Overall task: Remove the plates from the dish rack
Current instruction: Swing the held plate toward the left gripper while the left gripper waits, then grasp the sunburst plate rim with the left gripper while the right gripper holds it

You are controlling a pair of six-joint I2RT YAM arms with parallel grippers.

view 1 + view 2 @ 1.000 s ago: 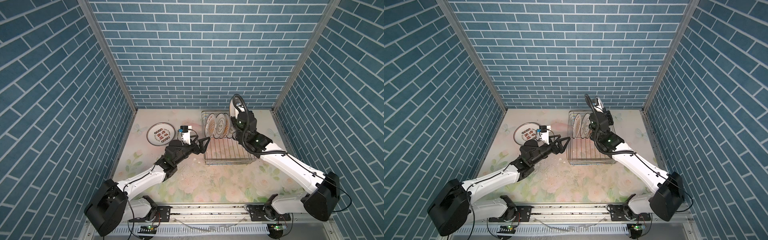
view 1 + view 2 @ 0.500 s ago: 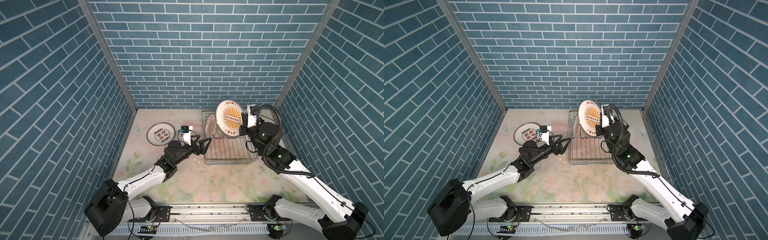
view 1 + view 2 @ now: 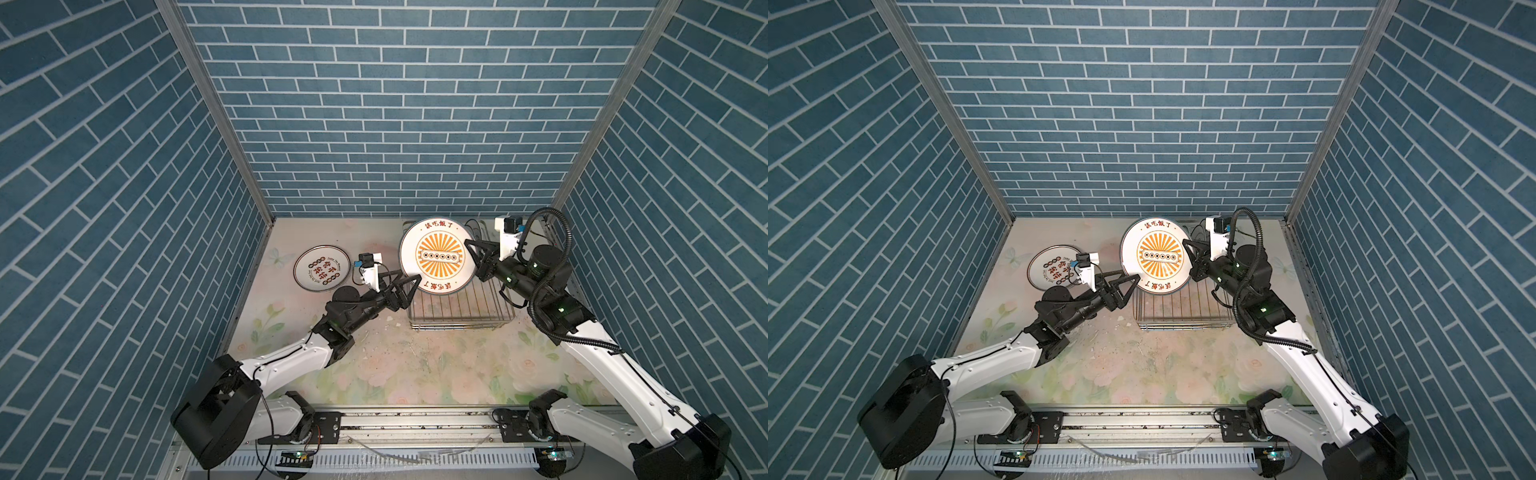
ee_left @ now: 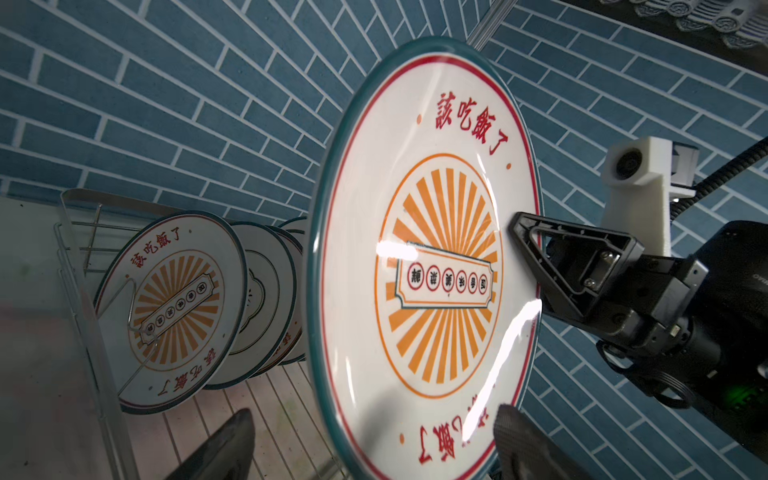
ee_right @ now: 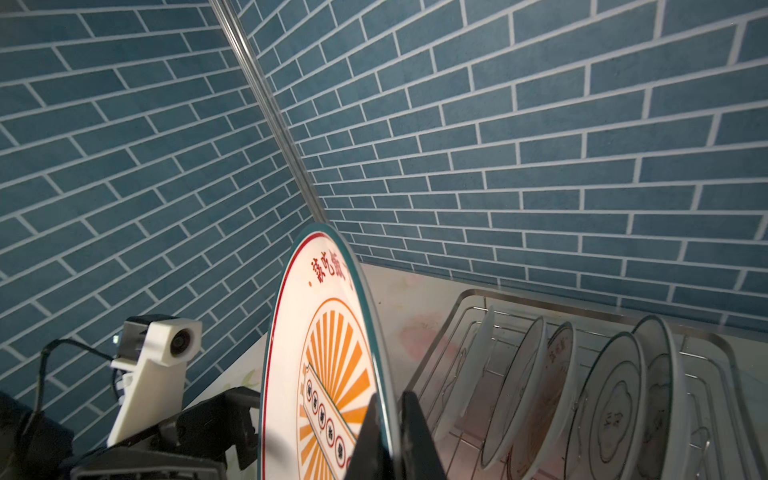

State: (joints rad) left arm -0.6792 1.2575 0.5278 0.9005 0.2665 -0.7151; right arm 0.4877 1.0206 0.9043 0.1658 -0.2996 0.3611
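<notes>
Clamped right gripper (image 3: 475, 255) shut on rim of round white dark-rimmed plate with orange sunburst (image 3: 436, 257), upright above silver wire dish rack (image 3: 461, 316), apparently offered for handover. Spread left gripper (image 3: 409, 289) wide around plate's lower edge, not yet closed. Showed further plates (image 5: 615, 395) standing upright inside rack

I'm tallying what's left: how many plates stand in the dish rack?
5 in the dish rack, on edge in one row: first plate, second plate, third plate, fourth plate, fifth plate. Others may be hidden.
</notes>
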